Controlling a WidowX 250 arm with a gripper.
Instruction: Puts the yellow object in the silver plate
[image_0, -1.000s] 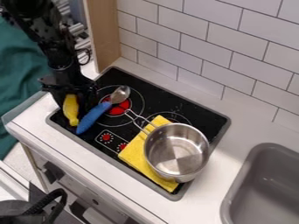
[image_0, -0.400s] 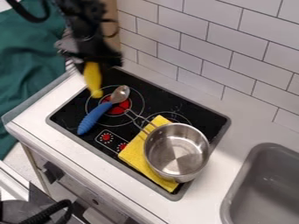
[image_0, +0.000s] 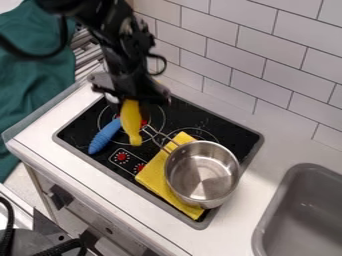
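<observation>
The long yellow toy hangs over the stove, with its thin end down. The black claw has it by the top, with its fingers shut in on it. I can't tell how wide the gap is. Held high like this, the toy leaves its low end free to go in first.

There is no flat plate here, so the round silver metal pot must be the one meant. It sits partly on the folded yellow cloth, maybe so it won't slide. Its wire handle points back at the toy. The spoon with the fat blue handle lies just beside, on the black stove top.

The toy's tip looks near the wire handle, so it should go up and over that, then past the pot's rim. If it goes too low, it could bump the pot and turn it. The pot's mouth is wide, with nothing in it. The white tiled wall is behind, and the grey sink is across the white surface, well apart from the pot
</observation>
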